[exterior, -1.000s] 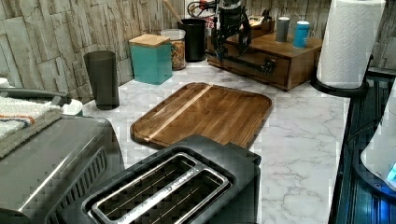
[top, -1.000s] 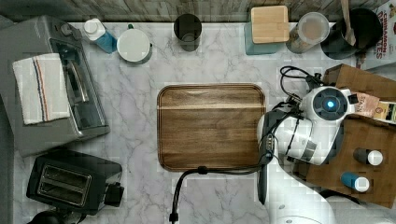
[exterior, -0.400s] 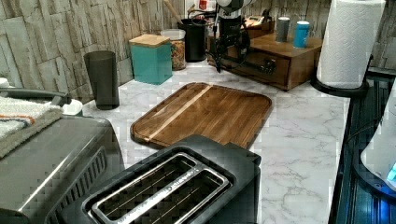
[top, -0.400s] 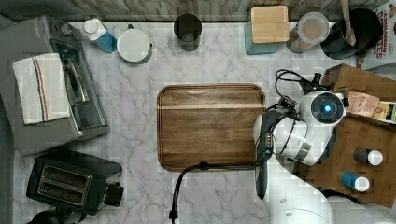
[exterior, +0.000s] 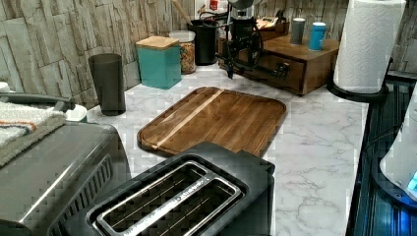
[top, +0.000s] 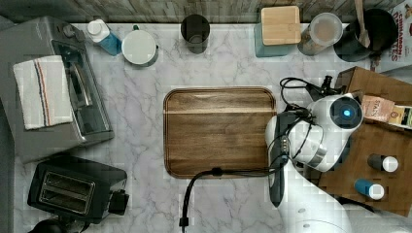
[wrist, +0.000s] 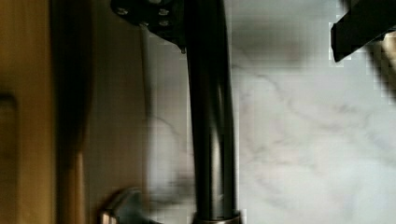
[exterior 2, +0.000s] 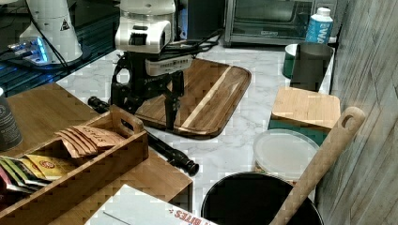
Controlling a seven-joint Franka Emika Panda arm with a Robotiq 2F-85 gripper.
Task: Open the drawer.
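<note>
The drawer (exterior: 269,65) sits in the front of a wooden box cabinet (top: 379,145) at the top view's right. Its long black bar handle (exterior 2: 164,147) runs across the front and stands a little off the wood. My gripper (exterior 2: 148,110) hangs at the handle, open. In the wrist view the handle (wrist: 210,140) lies between my two black fingers, close to one finger (wrist: 154,16) and far from the other (wrist: 359,28). In the left view the gripper (exterior: 241,61) is down at the drawer front, which looks flush with the cabinet.
A wooden serving tray (top: 219,131) lies just beside the cabinet, with my black cable (top: 218,172) across its edge. A tea box (exterior 2: 70,154) and bottles (top: 384,162) sit on the cabinet. Teal canister (top: 278,24), jar (top: 323,29) and utensil pot (top: 369,29) line the wall. A paper towel roll (exterior: 373,44) stands nearby.
My wrist has shifted slightly along the cabinet front and sunk a little toward the handle. The drawer and the tray have not visibly moved.
</note>
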